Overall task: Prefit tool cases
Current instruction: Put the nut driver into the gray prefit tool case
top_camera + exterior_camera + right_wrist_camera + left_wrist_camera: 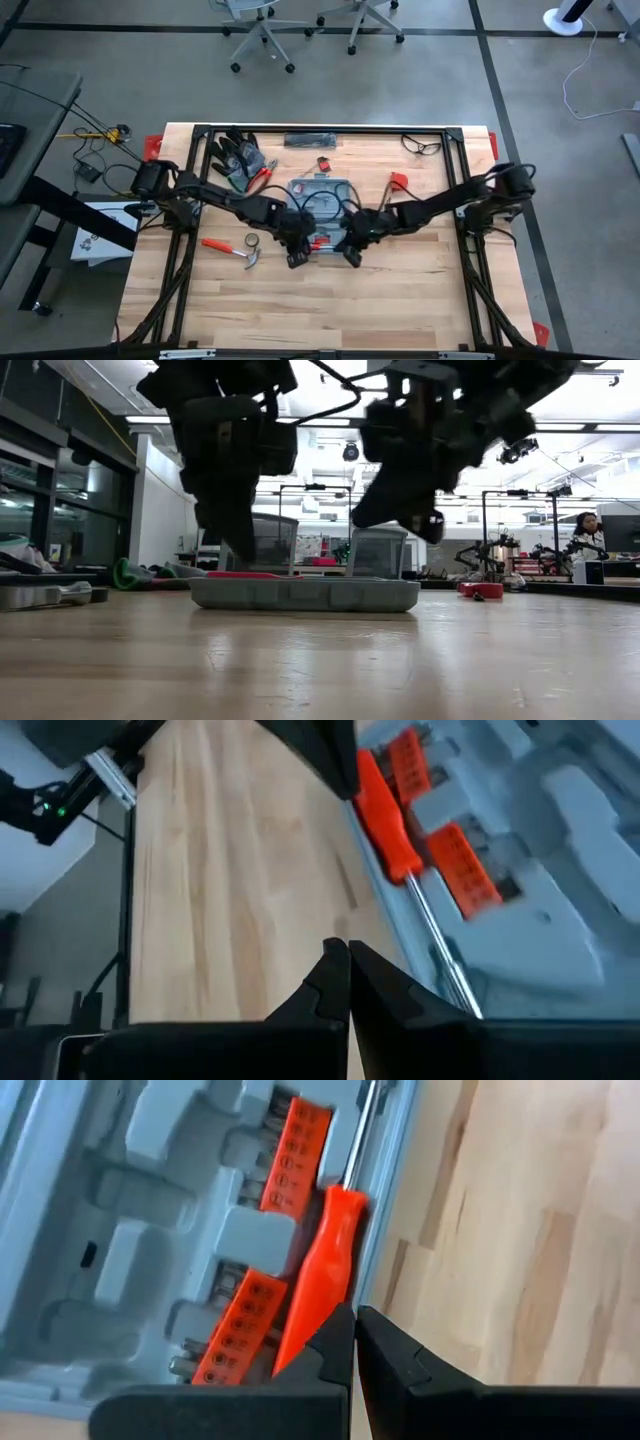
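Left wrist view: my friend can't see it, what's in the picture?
An orange screwdriver lies along the edge of an open grey case, beside two orange bit strips. The left hand is shut at its handle, over a wooden table.

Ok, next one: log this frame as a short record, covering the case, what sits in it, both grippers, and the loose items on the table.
case: tool case open, mid-table
contents: orange screwdriver along one edge; two orange bit holders beside it; other recesses empty
left gripper: shut, tips at the screwdriver handle's end
right gripper: shut, over the case edge near the screwdriver shaft
loose items: hammer, tape roll, dark gloves, safety glasses
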